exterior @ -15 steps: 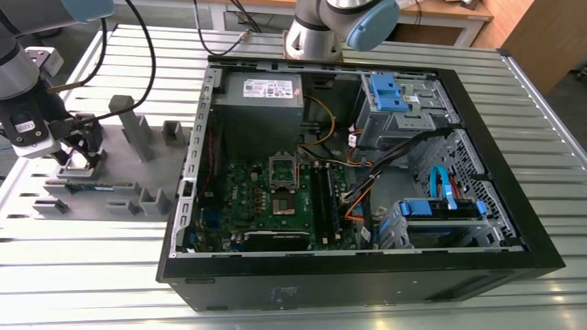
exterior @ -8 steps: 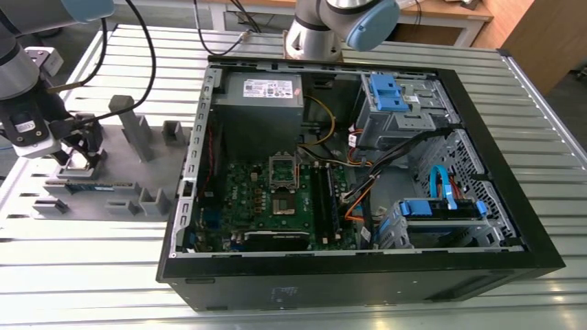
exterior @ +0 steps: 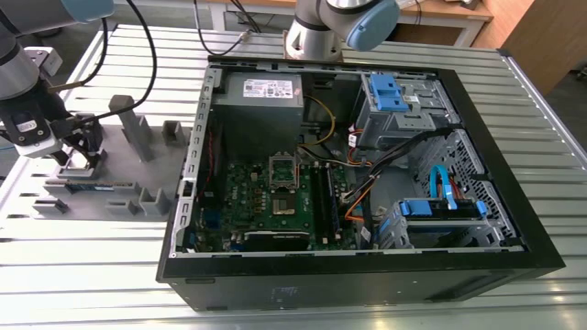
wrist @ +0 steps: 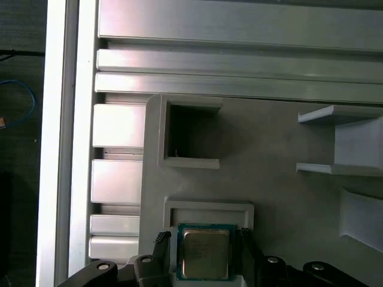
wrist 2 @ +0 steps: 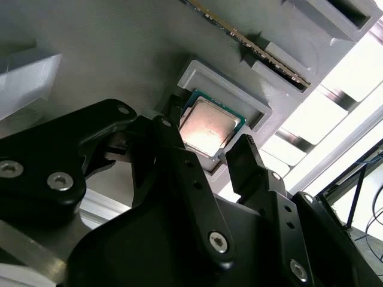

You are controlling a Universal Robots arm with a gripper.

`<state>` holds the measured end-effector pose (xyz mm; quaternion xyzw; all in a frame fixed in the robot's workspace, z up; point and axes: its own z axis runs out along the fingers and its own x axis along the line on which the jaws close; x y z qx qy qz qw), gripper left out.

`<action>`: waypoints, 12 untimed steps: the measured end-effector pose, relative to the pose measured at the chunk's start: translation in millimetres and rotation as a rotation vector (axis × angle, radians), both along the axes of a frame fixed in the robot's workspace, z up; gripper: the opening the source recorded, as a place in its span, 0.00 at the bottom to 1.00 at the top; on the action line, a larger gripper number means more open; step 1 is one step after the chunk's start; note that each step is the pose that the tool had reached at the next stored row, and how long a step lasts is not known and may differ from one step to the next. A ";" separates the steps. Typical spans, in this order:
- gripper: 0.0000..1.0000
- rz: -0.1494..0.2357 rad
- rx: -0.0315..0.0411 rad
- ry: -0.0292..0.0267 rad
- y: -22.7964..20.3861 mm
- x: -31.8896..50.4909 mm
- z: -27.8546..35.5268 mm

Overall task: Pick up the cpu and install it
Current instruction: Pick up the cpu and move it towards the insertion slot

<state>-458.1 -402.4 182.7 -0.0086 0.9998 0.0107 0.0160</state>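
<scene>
Across the slatted metal counter (exterior: 92, 275) lies an open computer case (exterior: 495, 172) on its side, with the green motherboard (exterior: 240, 196) exposed on its floor. The dark, metal-framed socket (exterior: 280, 201) in the middle of that board looks bare, so nothing of the install is done as far as the exterior view shows.

Right beside the case, toward the exterior view's left, a grey holder tray (exterior: 137, 180) rests on the counter, and the arm hangs over it with the tool (exterior: 78, 157) down at the tray. A long, narrow memory stick (wrist 2: 263, 54) stands on edge in a slot near by.

Both wrist views show the cpu (wrist: 205, 253) seated in its shallow square pocket (wrist: 209, 209) of the tray. The tool (wrist: 203, 238) is spread, with one of its black fingers (wrist: 160, 246) on either side of the chip. A thin strip of pocket shows between chip and finger on at least one side, so I judge it released, straddling the part rather than pinching it. The pick-up looks not yet made. The lift, the carry to the case and the seating in the socket all remain.

The cpu (wrist 2: 207, 127) lies flat, its shiny metal top facing up toward the tool and its green rim showing around the edge. Being square, it has no real long axis. Its sides run parallel to the pocket walls, and two opposite sides face the fingers.
</scene>
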 end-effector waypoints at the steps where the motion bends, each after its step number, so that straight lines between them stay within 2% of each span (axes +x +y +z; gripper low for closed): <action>1: 0.58 0.000 0.0000 0.0000 0.0 0.0 0.0; 12: 0.58 0.003 0.0001 0.0000 0.0 0.0 0.0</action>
